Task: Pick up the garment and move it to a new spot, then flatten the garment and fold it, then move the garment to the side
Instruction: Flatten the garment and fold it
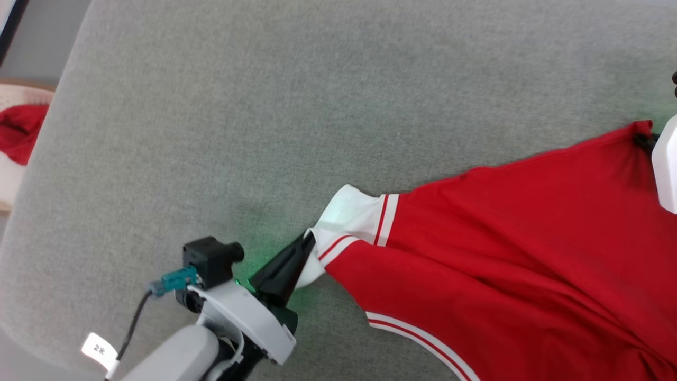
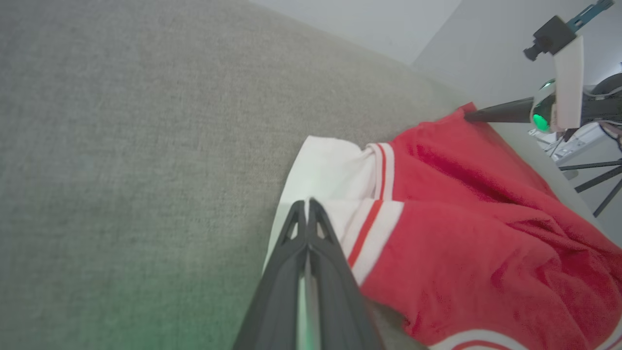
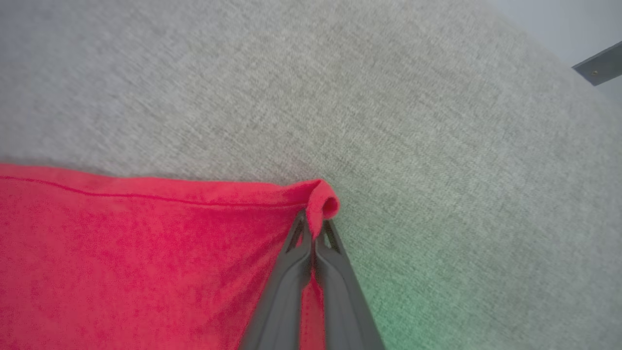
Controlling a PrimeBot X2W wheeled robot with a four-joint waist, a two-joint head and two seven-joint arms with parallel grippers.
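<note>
On the near right part of the grey fabric surface (image 1: 317,106), the garment (image 1: 502,238) was stretched between the two grippers, its red body drawn into long folds that ran from left to right. Its white sleeve end, edged with red-and-white striped trim, pointed left toward the middle of the surface. A second band of striped trim curved along the near edge of the cloth. No lettering or number was visible on the exposed side.

The left gripper (image 1: 309,239) reached in from the near left with its two dark fingers pressed together. It was clamped on the edge of the white sleeve end, which bunched at the fingertips. The right gripper (image 3: 315,228) was at the far right corner of the garment, jaws closed on the red hem. A small roll of that cloth curled over its fingertips. The pinched corners were raised slightly off the surface.

A green glow tinted the grey fabric beside each gripper. A black wrist camera (image 1: 211,258) sat on the left arm, and its cable carried a small white label (image 1: 99,349). Well apart at the far left, beyond the edge of the surface, a pale basket (image 1: 24,94) held a plain red cloth (image 1: 18,132).
</note>
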